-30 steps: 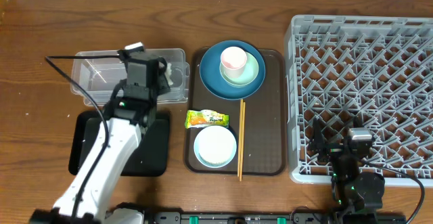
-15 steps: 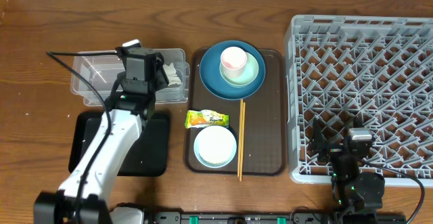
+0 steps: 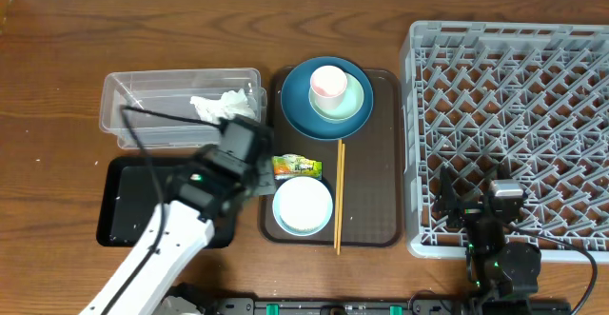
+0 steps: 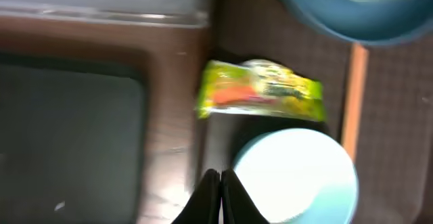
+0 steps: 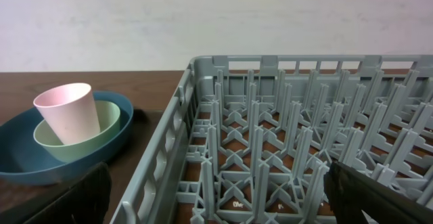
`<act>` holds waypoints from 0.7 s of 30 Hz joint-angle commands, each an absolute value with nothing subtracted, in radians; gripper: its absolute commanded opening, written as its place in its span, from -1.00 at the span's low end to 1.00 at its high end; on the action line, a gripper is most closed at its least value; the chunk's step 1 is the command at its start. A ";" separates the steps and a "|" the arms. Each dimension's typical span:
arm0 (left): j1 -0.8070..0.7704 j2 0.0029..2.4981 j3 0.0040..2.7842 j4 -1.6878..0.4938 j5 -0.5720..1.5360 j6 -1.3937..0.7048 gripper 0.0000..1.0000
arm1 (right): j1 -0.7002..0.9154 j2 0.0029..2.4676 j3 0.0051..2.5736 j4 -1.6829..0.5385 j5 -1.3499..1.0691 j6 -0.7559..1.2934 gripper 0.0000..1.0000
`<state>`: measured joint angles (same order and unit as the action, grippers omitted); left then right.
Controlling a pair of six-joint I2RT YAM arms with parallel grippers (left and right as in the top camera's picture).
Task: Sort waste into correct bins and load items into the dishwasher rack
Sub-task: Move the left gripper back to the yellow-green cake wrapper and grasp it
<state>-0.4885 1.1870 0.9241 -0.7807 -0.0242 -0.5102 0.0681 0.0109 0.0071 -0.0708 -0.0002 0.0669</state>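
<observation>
The crumpled white tissue (image 3: 224, 104) lies in the clear tub (image 3: 143, 115). The yellow-green wrapper (image 3: 297, 166) (image 4: 260, 92) lies on the brown tray's left edge, above the pale blue-white bowl (image 3: 303, 206) (image 4: 294, 176). My left gripper (image 3: 262, 177) (image 4: 221, 176) is shut and empty, just left of that bowl and the wrapper. The pink cup (image 3: 329, 84) (image 5: 66, 112) stands in the pale green bowl (image 3: 350, 104) on the blue plate (image 3: 295, 110). The chopsticks (image 3: 338, 196) lie right of the bowl. My right gripper (image 3: 476, 201) (image 5: 220, 204) is open over the grey rack's (image 3: 514, 115) front left corner.
The black tray (image 3: 128, 201) (image 4: 67, 129) sits in front of the clear tub, under my left arm. The brown serving tray (image 3: 381, 191) lies between the bins and the rack. The rack's upright pegs (image 5: 284, 143) fill the right wrist view.
My left arm has swung from above the clear tub to the front right, next to the wrapper. The tissue now lies uncovered in the tub. The right arm has not moved.
</observation>
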 commanded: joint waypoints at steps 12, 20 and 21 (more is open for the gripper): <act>-0.577 1.486 0.918 -0.480 -0.138 -0.468 -0.88 | 0.077 0.006 0.005 -0.075 0.000 0.062 0.98; -0.578 1.567 0.918 -0.512 0.154 -0.465 -0.88 | 0.077 0.006 0.005 -0.075 0.000 0.062 0.99; -0.577 1.565 0.918 -0.527 0.175 -0.465 -0.88 | 0.077 0.006 0.005 -0.075 0.000 0.062 0.98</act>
<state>-0.5743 1.5711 0.9222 -0.5076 0.0509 -0.4805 0.0681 0.0113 0.0071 -0.0704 -0.0002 0.0669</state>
